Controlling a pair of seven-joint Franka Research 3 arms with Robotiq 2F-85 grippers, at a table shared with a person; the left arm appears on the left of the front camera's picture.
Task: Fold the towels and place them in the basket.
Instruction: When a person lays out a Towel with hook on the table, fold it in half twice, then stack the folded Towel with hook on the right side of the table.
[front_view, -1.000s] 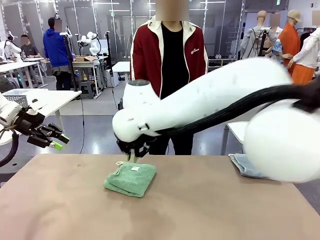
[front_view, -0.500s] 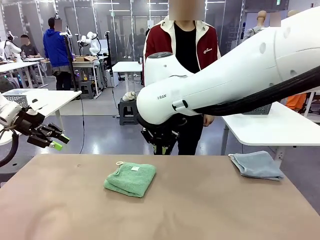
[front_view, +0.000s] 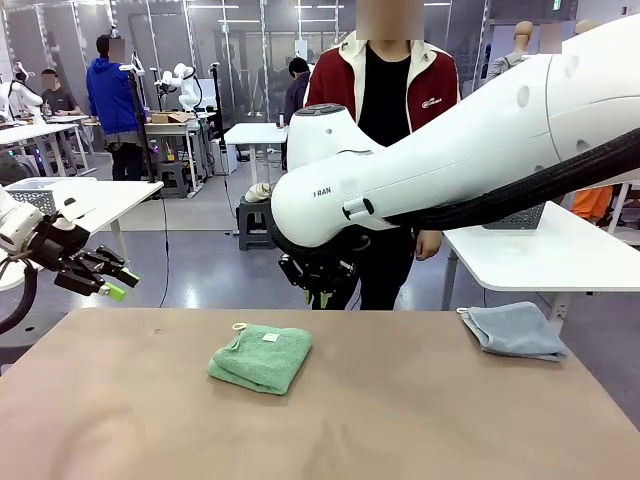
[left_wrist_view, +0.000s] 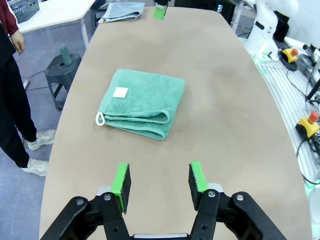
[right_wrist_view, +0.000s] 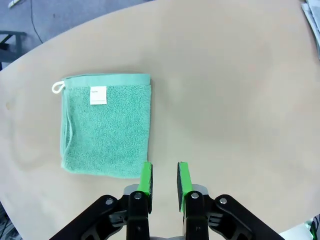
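Note:
A sea-green towel (front_view: 262, 357) lies folded in a square on the brown table, label up, loop at its far left corner. My right gripper (front_view: 318, 293) hangs in the air above the table, just to the right of this towel (right_wrist_view: 106, 131). Its jaws (right_wrist_view: 164, 182) are a narrow gap apart with nothing between them. A grey-blue towel (front_view: 515, 330) lies loosely folded at the far right corner. My left gripper (front_view: 105, 280) hovers off the table's left side, open and empty (left_wrist_view: 159, 182), facing the green towel (left_wrist_view: 140, 102). The dark lattice basket (front_view: 520, 216) stands on the white side table, mostly behind my right arm.
A person in a red and white jacket (front_view: 390, 90) stands at the far side of the table. The white side table (front_view: 540, 250) is beyond the right corner. A small grey stool (left_wrist_view: 64, 67) stands on the floor by the far edge.
My right arm has risen off the green towel and swung up and right, uncovering the grey-blue towel. The person has stepped to the right. The left arm has stayed still.

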